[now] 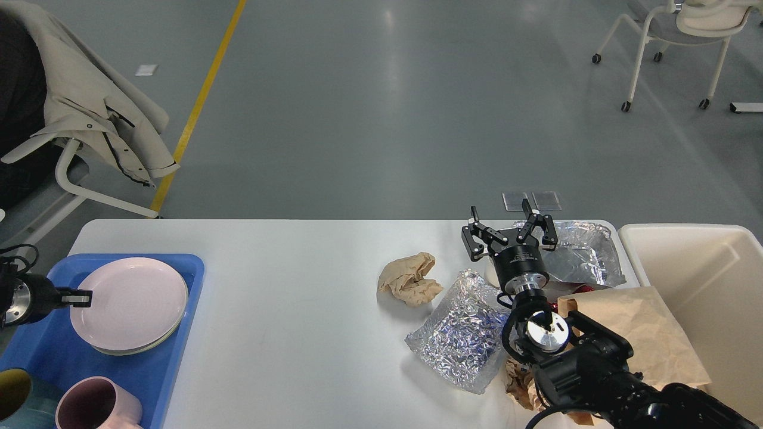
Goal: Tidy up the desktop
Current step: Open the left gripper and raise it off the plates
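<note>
The white desktop (286, 345) carries litter on its right half: a crumpled brown paper ball (410, 278), a silver foil bag (462, 330), a second foil bag (587, 253) at the back and a flat brown paper bag (641, 333). My right gripper (509, 229) stands open and empty above the table, just left of the back foil bag. My left gripper (77, 297) is shut on the left rim of a pink plate (131, 302). That plate lies flat on a green plate inside the blue tray (42, 357).
A cream bin (715, 280) stands off the table's right end. A pink mug (98, 405) and a teal mug (15, 399) sit at the tray's front. More crumpled brown paper (517, 381) lies beside my right arm. Chairs stand on the floor beyond.
</note>
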Available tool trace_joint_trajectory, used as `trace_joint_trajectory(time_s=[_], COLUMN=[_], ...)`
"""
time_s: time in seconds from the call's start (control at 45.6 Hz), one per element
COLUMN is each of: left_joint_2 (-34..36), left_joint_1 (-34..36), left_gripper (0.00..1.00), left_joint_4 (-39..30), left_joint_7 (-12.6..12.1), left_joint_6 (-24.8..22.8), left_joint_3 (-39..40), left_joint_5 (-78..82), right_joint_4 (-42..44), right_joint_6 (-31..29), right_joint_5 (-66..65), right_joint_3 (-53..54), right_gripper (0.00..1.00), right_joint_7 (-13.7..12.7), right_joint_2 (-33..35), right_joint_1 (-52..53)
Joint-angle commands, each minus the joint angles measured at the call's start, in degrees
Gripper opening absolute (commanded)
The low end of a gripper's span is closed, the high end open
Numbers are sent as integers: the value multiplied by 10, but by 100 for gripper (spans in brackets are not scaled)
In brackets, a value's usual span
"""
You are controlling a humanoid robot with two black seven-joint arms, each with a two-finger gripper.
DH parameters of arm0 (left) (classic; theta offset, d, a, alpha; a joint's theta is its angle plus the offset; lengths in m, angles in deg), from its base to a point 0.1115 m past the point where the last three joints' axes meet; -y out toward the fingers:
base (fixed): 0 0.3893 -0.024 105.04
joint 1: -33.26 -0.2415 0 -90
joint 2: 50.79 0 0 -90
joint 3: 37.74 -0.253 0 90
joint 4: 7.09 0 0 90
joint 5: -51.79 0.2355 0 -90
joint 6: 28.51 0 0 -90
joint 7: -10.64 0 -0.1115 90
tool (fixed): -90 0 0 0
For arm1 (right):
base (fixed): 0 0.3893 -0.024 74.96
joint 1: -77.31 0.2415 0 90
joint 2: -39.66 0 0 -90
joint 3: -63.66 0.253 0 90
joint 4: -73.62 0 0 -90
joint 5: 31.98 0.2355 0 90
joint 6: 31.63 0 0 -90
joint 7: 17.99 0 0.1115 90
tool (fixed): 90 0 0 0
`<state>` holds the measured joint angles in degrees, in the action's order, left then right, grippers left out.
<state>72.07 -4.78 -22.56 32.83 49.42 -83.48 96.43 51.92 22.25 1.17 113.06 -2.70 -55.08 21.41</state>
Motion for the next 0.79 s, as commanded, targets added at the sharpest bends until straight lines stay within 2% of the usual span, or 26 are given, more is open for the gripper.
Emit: trace_joint_trajectory(time_s=[0.0, 0.241, 0.416, 0.614, 0.767], left_joint_2=[1, 5, 26, 30, 29], left_joint_1=[1, 24, 103, 226, 270], left_gripper=[50, 73, 81, 82, 82], left_joint_4=[1, 1, 1, 3, 2], left_joint_7=[6, 24, 51, 57, 48], left_joint_6=[1, -1, -23, -92, -201], left_joint_3=[2, 33, 56, 77, 169], left_joint_5=[-1, -2, -33, -151, -302], right_joint_4=[0, 1, 1, 1, 1], right_joint_6=[0, 0, 0, 0, 0], right_joint_5=[0, 0, 0, 0, 0], right_joint_3=[0, 0, 0, 0, 0], right_gripper=[100, 100, 100, 100, 100], right_joint_7=[-1, 0, 0, 0, 0], right_joint_2=[0, 0, 0, 0, 0], right_joint_1=[0, 0, 0, 0, 0])
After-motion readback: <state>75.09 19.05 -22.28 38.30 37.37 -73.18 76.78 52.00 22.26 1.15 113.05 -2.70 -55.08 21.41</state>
